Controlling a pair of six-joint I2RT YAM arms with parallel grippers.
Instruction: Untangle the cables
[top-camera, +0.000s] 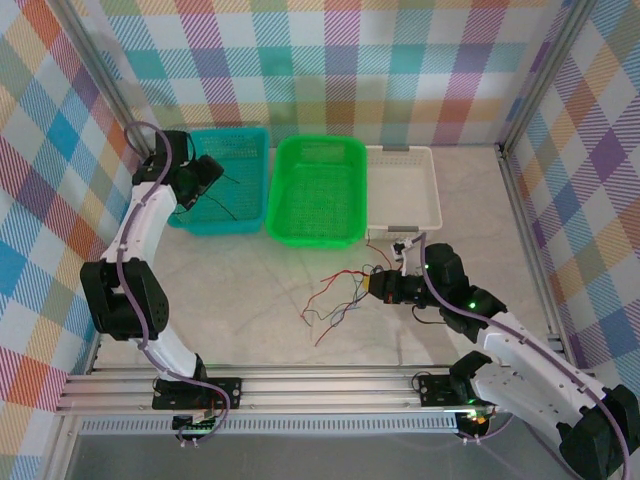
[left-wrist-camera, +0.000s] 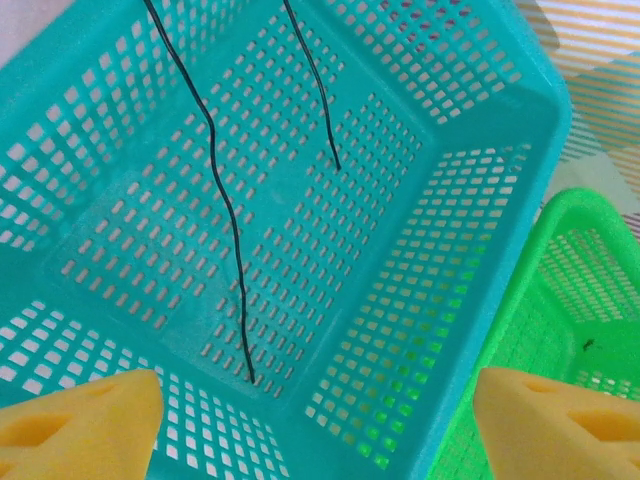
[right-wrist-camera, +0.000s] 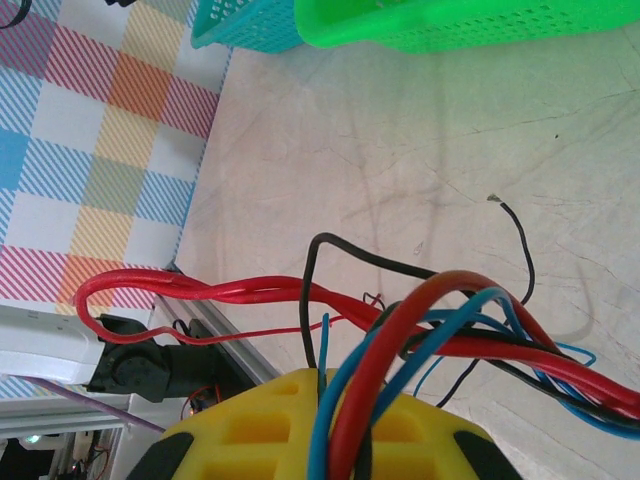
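Cables (right-wrist-camera: 240, 292) pinched in right fingers (right-wrist-camera: 250, 400); left fingers (left-wrist-camera: 70, 425) spread over teal basket (left-wrist-camera: 480, 150).

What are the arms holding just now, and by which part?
Right jaws: shut on the cables, at the tangle's right edge. Left jaws: open, empty.

left arm (top-camera: 140, 235): white links, black joint housings, left of frame
right arm (top-camera: 525, 355): same white/black build, lower right of frame
harness (top-camera: 140, 127): thick grey-purple cable run along each arm
LEDs (top-camera: 470, 303): small green lights on the right arm's joints
bases (top-camera: 195, 392): black plates, bottom of frame
fingers (left-wrist-camera: 85, 420): yellow, blocky; moulded pockets and black edges in right wrist view
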